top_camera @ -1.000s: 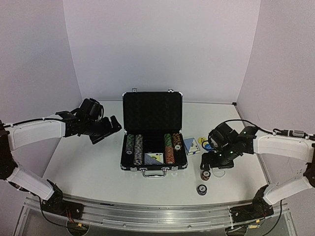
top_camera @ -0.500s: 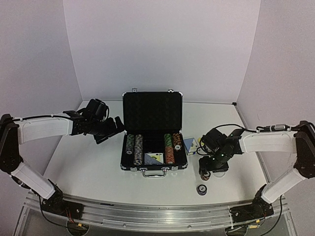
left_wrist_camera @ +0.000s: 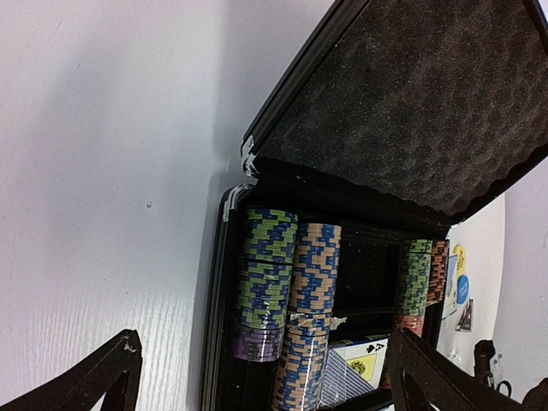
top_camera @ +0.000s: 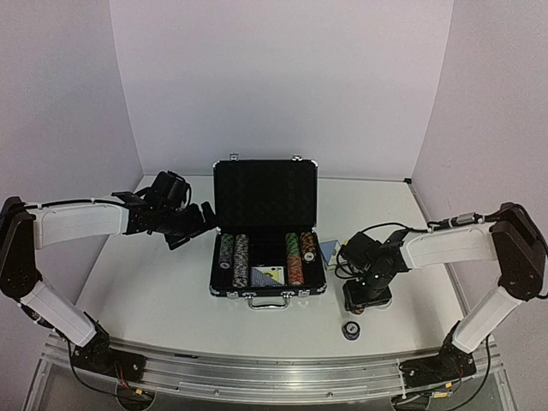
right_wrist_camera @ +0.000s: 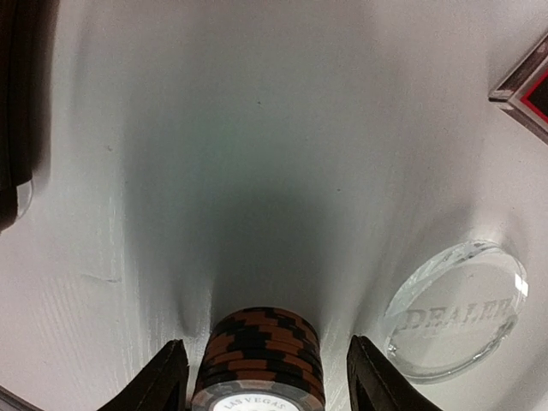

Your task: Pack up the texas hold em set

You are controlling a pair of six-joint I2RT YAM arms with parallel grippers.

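The black briefcase (top_camera: 265, 193) stands open in the middle of the table, with rows of striped poker chips (top_camera: 240, 257) and a blue-backed card deck (top_camera: 268, 276) in its base. My right gripper (top_camera: 360, 297) is low over the table right of the case. In the right wrist view its open fingers (right_wrist_camera: 167, 377) straddle an orange-and-black chip stack (right_wrist_camera: 257, 355), with a gap on the right side. The clear dealer disc (right_wrist_camera: 454, 312) lies just right of them. My left gripper (top_camera: 193, 224) hovers open left of the case, holding nothing.
A second small chip stack (top_camera: 350, 330) sits near the front edge, below the right gripper. Another card deck (top_camera: 332, 251) lies right of the case. In the left wrist view yellow (left_wrist_camera: 460, 257) and blue (left_wrist_camera: 462, 288) discs and a dark triangular button (left_wrist_camera: 467, 317) lie beyond the case.
My right gripper has moved left and down over the orange-and-black chip stack, and its jaws have narrowed around it. The left gripper has shifted slightly toward the case.
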